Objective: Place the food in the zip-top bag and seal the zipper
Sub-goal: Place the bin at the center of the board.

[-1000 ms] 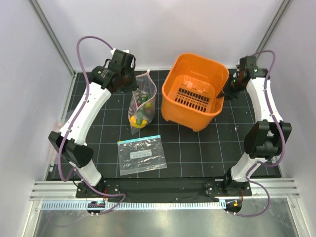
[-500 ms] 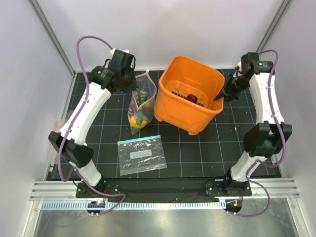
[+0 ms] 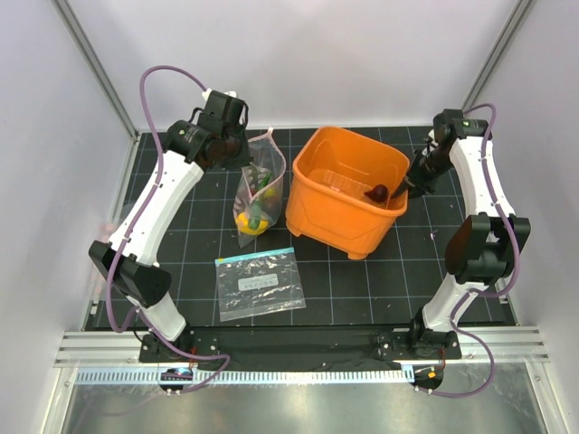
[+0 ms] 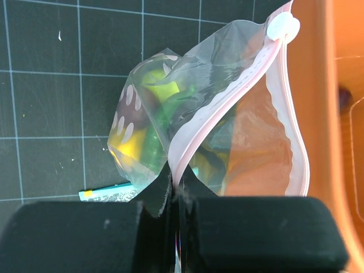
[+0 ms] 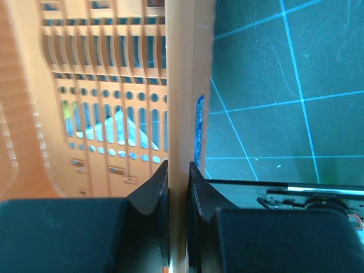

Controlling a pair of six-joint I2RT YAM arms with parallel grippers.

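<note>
The clear zip-top bag with its pink zipper hangs open left of the orange basket. Inside it I see the yellow pepper and green pieces. My left gripper is shut on the bag's pink zipper edge and holds the mouth up. My right gripper is shut on the basket's right rim and tilts the basket toward the bag. The dark maroon piece lies inside the basket by that rim. The slim green chili cannot be told apart.
A second clear bag with a teal strip and white label lies flat in front of the hanging bag. The black gridded mat ends at white walls at the back and sides.
My right gripper has kept the basket tilted leftward toward the bag. The maroon piece has come into view and rolled toward the right rim. The left arm has held still.
</note>
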